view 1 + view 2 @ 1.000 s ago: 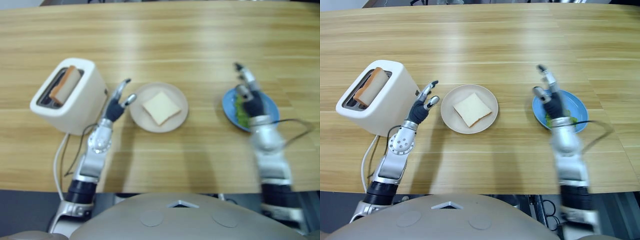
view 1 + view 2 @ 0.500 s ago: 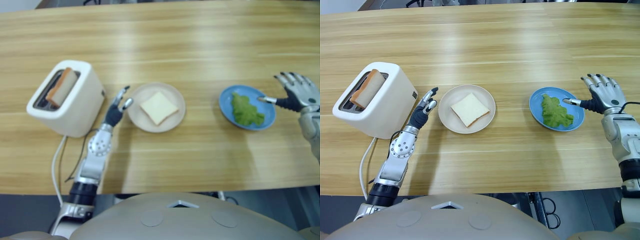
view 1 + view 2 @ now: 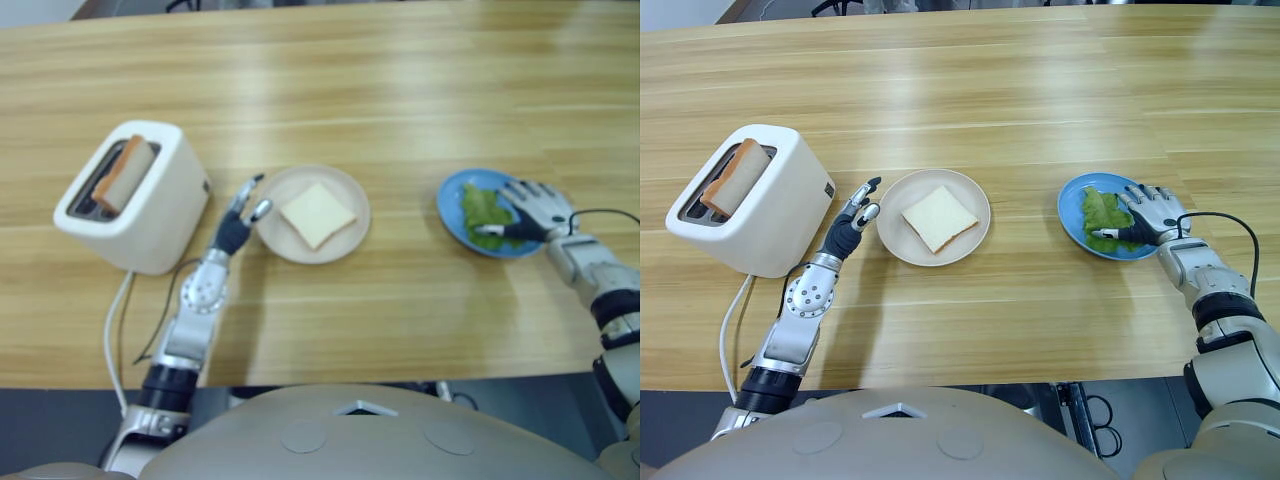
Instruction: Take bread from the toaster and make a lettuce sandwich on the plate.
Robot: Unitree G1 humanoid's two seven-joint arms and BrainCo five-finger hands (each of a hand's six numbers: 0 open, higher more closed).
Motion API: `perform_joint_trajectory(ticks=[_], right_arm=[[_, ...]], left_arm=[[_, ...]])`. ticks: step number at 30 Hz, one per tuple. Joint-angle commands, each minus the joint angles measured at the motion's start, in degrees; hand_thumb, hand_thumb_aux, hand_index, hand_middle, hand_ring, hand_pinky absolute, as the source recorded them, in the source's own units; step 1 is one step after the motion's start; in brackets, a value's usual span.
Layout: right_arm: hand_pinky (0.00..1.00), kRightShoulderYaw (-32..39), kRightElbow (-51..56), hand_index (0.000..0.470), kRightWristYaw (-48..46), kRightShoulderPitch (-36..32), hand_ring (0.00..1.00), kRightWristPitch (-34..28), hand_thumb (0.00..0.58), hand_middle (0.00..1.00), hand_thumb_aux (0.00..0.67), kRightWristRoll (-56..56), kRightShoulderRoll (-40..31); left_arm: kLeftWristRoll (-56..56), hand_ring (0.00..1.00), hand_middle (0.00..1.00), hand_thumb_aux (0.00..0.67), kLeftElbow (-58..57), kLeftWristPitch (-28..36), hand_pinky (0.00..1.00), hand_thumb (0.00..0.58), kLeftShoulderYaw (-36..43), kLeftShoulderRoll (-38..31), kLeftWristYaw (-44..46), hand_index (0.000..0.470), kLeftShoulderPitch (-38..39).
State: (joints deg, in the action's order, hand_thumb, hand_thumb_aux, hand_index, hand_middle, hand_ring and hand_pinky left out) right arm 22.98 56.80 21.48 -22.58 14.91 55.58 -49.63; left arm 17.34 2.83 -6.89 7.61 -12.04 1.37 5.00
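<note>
- On the right of the tabletop (image 3: 1020, 100), the lettuce (image 3: 1095, 210) lies on a blue plate (image 3: 1070, 228), not lifted.
- Right hand (image 3: 1152, 215) now sits over the right side of that plate, fingers (image 3: 1140, 193) fairly wide and touching the leaf, not closed on it.
- Change: half a second ago this hand was out past the plate's right edge, spread open; it has swung in onto the lettuce. Looks like the grab is starting.
- Centre: one bread slice (image 3: 938, 218) flat on the beige plate (image 3: 895, 238), unchanged, ready for the leaf.
- Left: toaster (image 3: 770, 235) with a second slice (image 3: 737, 178) standing in its slot, not taken out.
- Left hand (image 3: 848, 232) between toaster and beige plate, fingers loosely straight, holding nothing, barely moved.
- Task roughly at the lettuce step; top slice remains.
</note>
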Motion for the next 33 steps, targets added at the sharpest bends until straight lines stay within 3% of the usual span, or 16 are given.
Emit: perform_joint_trajectory(ticks=[1,3,4,5,12,17,19,20,27,33], right_arm=[[0.0,2.58,1.94,0.0,0.51,0.04,0.0,0.56,0.0,0.0,0.0,0.17,0.74],[0.0,3.33,2.93,0.0,0.54,0.22,0.0,0.73,0.0,0.0,0.0,-0.31,0.79],[0.0,3.55,3.32,0.314,0.57,0.29,0.0,0.82,0.521,0.0,0.457,-0.59,0.8],[0.0,3.69,3.66,0.46,0.69,0.3,0.0,0.89,0.58,0.0,0.67,-0.86,0.8],[0.0,3.77,4.3,0.46,1.79,-0.08,0.0,0.99,0.58,0.0,0.67,-2.36,0.53],[0.51,3.62,4.15,0.46,2.71,-0.05,0.51,0.8,0.58,0.51,0.67,-2.97,0.59],[0.51,3.54,3.73,0.46,3.29,0.03,0.51,0.7,0.58,0.51,0.67,-3.21,0.56],[0.98,3.29,3.04,0.46,3.65,0.15,0.98,0.69,0.58,0.98,0.67,-3.46,0.42],[1.0,0.27,-6.12,0.46,4.58,2.64,1.0,-0.18,0.58,1.0,0.67,-5.59,-3.03],[1.0,-7.18,-24.46,0.46,2.09,9.12,1.0,-3.51,0.58,1.0,0.67,-9.04,-7.65]], left_arm=[[0.1,0.0,0.0,0.0,-1.01,0.26,0.0,0.0,0.4,0.15,0.15,0.0,0.48],[0.19,0.0,0.0,0.0,-0.98,0.3,0.0,0.0,0.34,0.11,0.14,0.0,0.54],[0.24,0.0,0.0,0.0,-0.97,0.31,0.0,0.0,0.33,0.1,0.12,0.0,0.54],[0.27,0.0,0.0,0.0,-0.98,0.3,0.0,0.0,0.33,0.09,0.11,0.0,0.54],[0.43,0.0,0.0,0.0,-1.46,0.11,0.0,0.0,0.18,-0.16,0.1,0.0,0.39],[0.64,0.0,0.0,0.0,-2.0,-0.17,0.0,0.0,0.27,-0.26,0.09,0.0,0.12],[0.66,0.0,0.0,0.0,-2.16,-0.24,0.0,0.0,0.28,-0.28,0.11,0.0,0.05],[0.67,0.0,0.0,0.0,-2.23,-0.29,0.0,0.0,0.26,-0.31,0.12,0.0,0.04],[0.85,0.0,0.0,0.0,-2.67,-0.54,0.0,0.0,0.21,-0.32,-0.06,0.0,0.08],[0.83,0.0,0.0,0.0,-3.12,-0.94,0.0,0.0,0.23,-0.24,-0.29,0.0,0.22]])
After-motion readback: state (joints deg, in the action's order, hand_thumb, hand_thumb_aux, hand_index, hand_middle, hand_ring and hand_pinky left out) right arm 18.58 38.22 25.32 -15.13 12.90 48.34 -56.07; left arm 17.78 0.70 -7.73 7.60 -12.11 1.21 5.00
